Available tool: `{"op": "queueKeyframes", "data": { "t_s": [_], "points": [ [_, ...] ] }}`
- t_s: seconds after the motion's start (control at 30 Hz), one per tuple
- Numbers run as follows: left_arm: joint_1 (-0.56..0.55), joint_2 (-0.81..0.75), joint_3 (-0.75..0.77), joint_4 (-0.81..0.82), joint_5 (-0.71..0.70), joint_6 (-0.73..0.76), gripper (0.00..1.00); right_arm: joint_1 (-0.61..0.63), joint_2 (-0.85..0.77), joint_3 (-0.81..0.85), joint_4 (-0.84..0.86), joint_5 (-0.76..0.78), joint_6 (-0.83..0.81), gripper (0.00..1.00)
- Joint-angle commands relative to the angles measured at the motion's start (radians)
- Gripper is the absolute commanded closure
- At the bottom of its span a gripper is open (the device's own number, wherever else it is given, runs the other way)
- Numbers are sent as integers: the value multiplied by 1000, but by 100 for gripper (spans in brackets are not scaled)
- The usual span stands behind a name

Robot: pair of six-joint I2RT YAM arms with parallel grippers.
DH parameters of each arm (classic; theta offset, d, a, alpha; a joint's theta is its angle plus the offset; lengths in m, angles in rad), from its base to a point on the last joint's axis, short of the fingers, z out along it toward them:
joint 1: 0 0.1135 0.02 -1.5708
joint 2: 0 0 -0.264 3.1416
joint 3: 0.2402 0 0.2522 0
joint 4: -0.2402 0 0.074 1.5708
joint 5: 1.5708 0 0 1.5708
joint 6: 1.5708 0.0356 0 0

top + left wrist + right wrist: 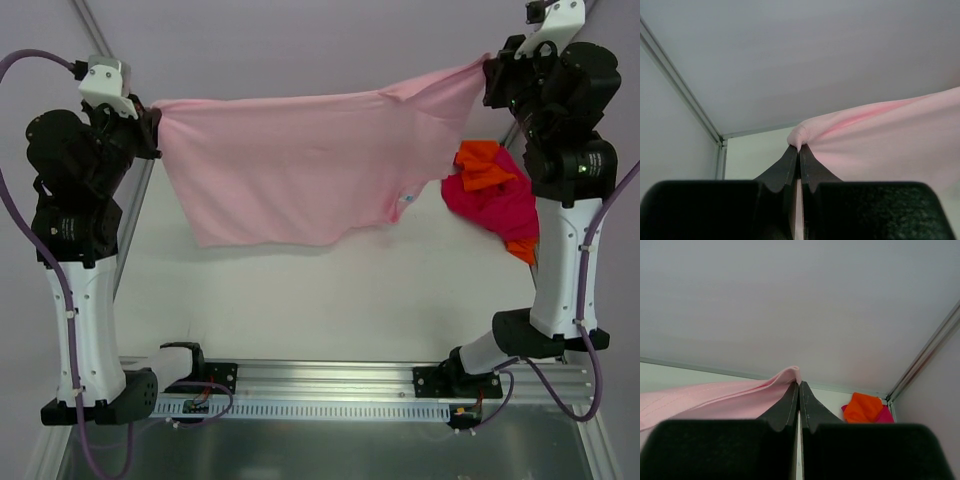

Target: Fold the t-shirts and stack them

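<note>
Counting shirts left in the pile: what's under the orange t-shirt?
The magenta-red t-shirt, crumpled, lies under the orange t-shirt; more orange cloth pokes out at its near edge. What lies beneath the magenta-red one is covered, and the right arm hides the heap's right side.

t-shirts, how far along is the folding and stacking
Done: nothing looks folded or stacked yet. In hand: the light pink t-shirt hangs spread between the left gripper and the right gripper, each shut on its upper edge. Left: folding it, then the magenta-red t-shirt and the orange t-shirt, which lie crumpled together by the right arm.
</note>
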Motion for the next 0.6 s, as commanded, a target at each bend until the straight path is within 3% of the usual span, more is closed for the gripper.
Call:
{"op": "queueKeyframes", "data": {
  "t_s": [0.0, 0.1, 0.2, 0.37, 0.57],
  "points": [
    [12, -21, -6, 55, -88, 43, 100, -12, -57, -18, 9, 71, -26, 99],
    [12, -27, 3, 37, -184, 22, 100, -13, -91, -64, -5, 123, -43, 99],
    [12, -42, 11, 21, -192, -21, 100, -12, -130, -84, -19, 76, -26, 99],
    [11, -79, 14, -13, -74, -95, 100, -1, -170, -55, -54, -3, 5, 99],
    [11, -113, 31, -43, -52, -93, 100, 60, -218, -48, -69, 31, -48, 99]
  ]
}}
